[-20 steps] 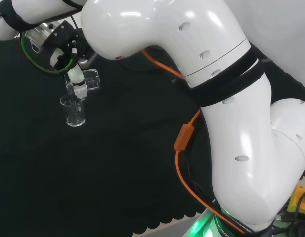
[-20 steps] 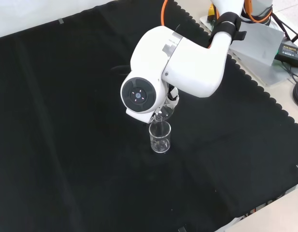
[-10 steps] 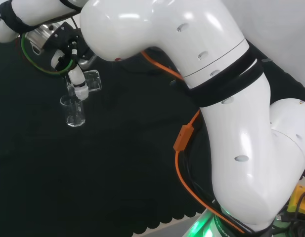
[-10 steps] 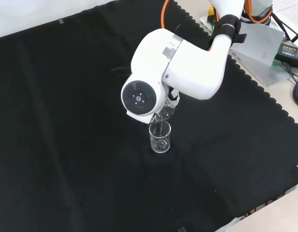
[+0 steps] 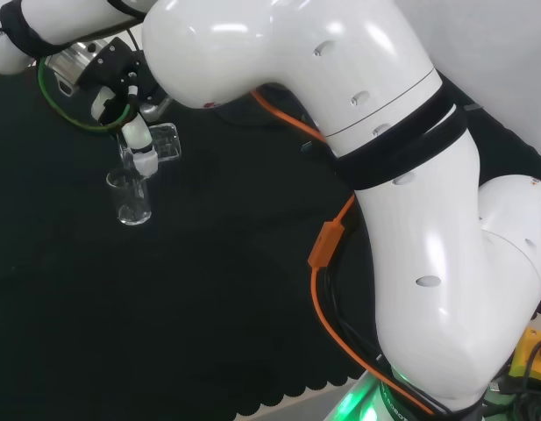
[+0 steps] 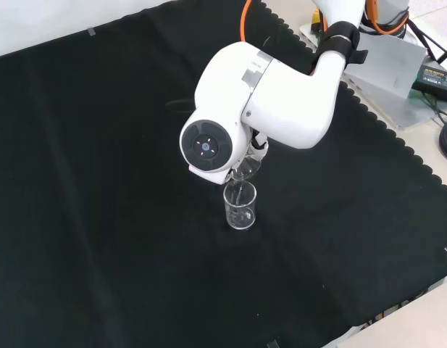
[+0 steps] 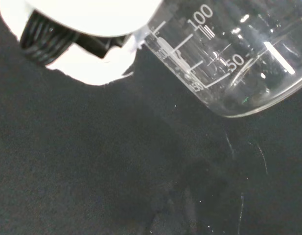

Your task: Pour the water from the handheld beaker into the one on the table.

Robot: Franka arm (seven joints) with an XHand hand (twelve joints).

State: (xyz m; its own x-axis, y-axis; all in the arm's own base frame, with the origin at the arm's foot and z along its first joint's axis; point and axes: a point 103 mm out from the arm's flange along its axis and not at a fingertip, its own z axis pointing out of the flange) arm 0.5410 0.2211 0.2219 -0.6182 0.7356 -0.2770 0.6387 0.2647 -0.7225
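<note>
From the head view I see the hand [image 5: 121, 92] at the upper left, fingers curled round a clear handheld beaker [image 5: 160, 143] that is tipped well over, its mouth leaning down toward the second beaker [image 5: 131, 197] standing upright on the black cloth [image 5: 191, 298] just below it. One white finger [image 5: 140, 140] runs down in front of the tilted glass, so I read the hand as closed on that beaker.

In the front view the arm's big white link [image 6: 263, 109] with its round grey cap stands in front of the hand, and I get only a sliver of the tilted beaker [image 6: 245, 170] poking out beneath it. Its lip sits directly over the rim of the table beaker [image 6: 240, 206], very near it (I cannot tell whether glass touches glass). The table beaker stands alone near the middle of the cloth [image 6: 100, 217], well away from the scalloped edge.

The wrist view puts me close on the held beaker [image 7: 224, 58]: printed graduation marks run along its wall and its round base faces the camera, so it lies strongly tilted. A blurred white and black part of the hand [image 7: 87, 29] sits against the glass. I cannot make out a water level in either vessel, nor a stream between them; faint glints on the dark cloth [image 7: 92, 171] are scratches and specks, no more
</note>
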